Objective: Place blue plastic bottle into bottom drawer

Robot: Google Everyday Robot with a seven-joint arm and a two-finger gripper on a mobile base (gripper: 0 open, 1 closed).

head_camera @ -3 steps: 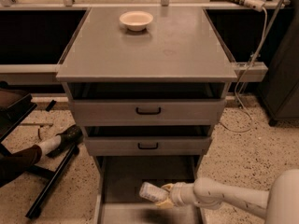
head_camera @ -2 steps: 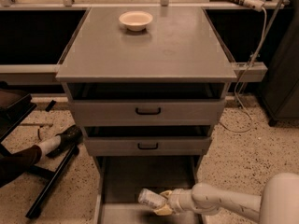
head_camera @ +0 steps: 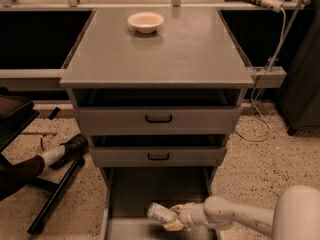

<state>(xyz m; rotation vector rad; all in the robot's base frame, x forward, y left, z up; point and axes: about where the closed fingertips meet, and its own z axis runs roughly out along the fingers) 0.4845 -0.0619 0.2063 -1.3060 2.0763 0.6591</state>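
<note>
blue plastic bottle (head_camera: 160,213) lies on its side in the gripper (head_camera: 171,218), low over the pulled-out bottom drawer (head_camera: 150,189), near the drawer's front and a little right of its middle. the two yellowish fingers (head_camera: 173,227) are clamped on the bottle's right end, one above and one below, and its other end points left and slightly up. whether the bottle touches the drawer's grey base cannot be told. the pale arm (head_camera: 235,215) reaches in from the lower right. above are the middle drawer (head_camera: 158,156) and the top drawer (head_camera: 158,119), each with a black handle. a cream bowl (head_camera: 145,21) stands on the cabinet top (head_camera: 165,54), toward its back left. a black shoe (head_camera: 72,146) rests on the speckled ground left of the cabinet.
</note>
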